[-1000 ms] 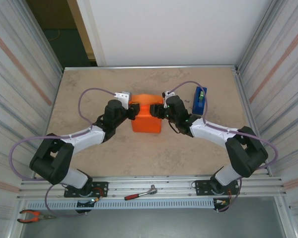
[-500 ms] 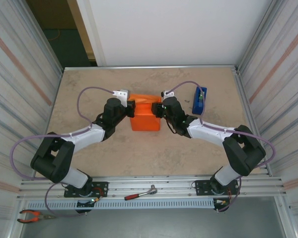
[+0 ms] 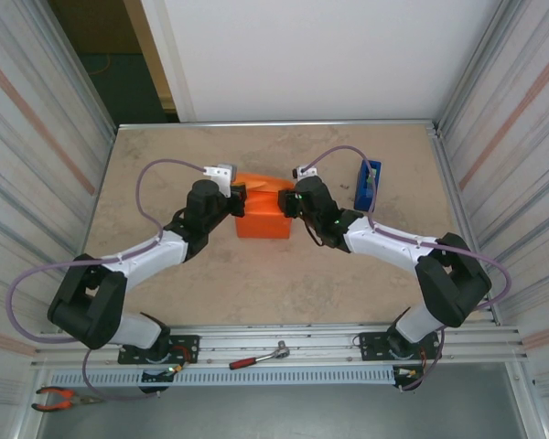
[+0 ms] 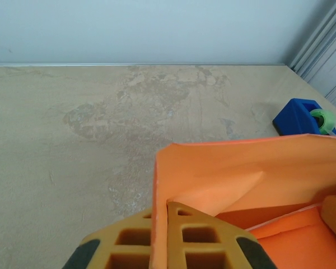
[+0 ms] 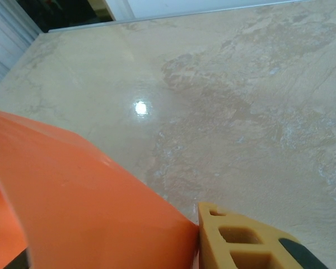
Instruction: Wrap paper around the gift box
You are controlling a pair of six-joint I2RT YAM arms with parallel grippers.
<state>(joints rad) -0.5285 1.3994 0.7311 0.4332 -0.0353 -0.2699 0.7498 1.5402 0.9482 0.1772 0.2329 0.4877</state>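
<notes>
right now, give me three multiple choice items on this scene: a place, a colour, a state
1. Where is the tape dispenser relative to the paper?
A) on top of it
B) to its right, on the table
C) to its left

2. What colour is the paper?
A) orange
B) green
C) white

3. What state is the left end effector in?
A) wide open
B) shut on the paper
C) shut on the tape dispenser

Key: 1 B, it stands apart, right of the paper; 2 A, plain orange all over; 3 B, the paper's edge sits pinched between its fingers.
</notes>
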